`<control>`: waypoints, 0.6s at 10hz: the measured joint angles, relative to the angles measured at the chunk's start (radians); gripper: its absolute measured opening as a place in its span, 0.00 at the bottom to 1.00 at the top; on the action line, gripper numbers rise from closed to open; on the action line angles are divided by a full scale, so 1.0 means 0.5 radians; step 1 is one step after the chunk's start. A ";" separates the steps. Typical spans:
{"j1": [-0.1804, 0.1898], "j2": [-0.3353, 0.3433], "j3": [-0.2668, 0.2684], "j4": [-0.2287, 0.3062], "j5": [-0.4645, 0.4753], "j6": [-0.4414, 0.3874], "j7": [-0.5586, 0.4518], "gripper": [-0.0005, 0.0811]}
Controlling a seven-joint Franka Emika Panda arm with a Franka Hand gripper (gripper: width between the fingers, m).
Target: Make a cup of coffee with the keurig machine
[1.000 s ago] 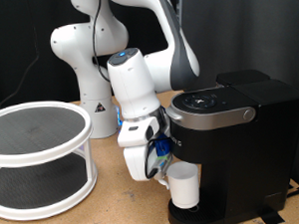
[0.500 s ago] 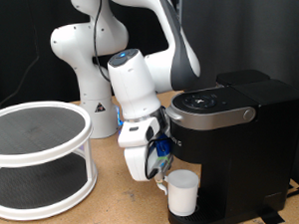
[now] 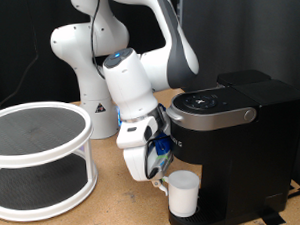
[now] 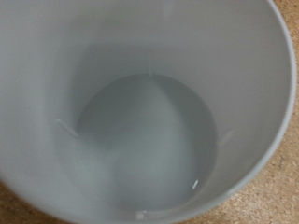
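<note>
In the exterior view, your gripper (image 3: 165, 177) hangs just beside the small white cylindrical cup (image 3: 184, 193), which stands on the black boxy keurig machine (image 3: 230, 149)'s round base; you cannot tell how its jaws stand

In the wrist view, the cup's pale empty inside (image 4: 145, 140) fills the frame above the brown speckled surface (image 4: 277, 185)

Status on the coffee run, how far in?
Done: the cup stands on the drip base of the keurig machine, under the brew head. In hand: the gripper is right beside the cup's rim; the wrist view looks straight into it, empty. Left: no coffee in the cup; the machine's lid is down.
</note>
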 joint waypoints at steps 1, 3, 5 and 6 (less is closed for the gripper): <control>-0.024 -0.042 -0.003 -0.010 0.058 -0.074 -0.097 0.96; -0.079 -0.173 -0.031 -0.064 0.085 -0.230 -0.223 0.99; -0.123 -0.325 -0.073 -0.142 0.016 -0.352 -0.231 0.99; -0.152 -0.400 -0.086 -0.180 -0.058 -0.410 -0.207 0.99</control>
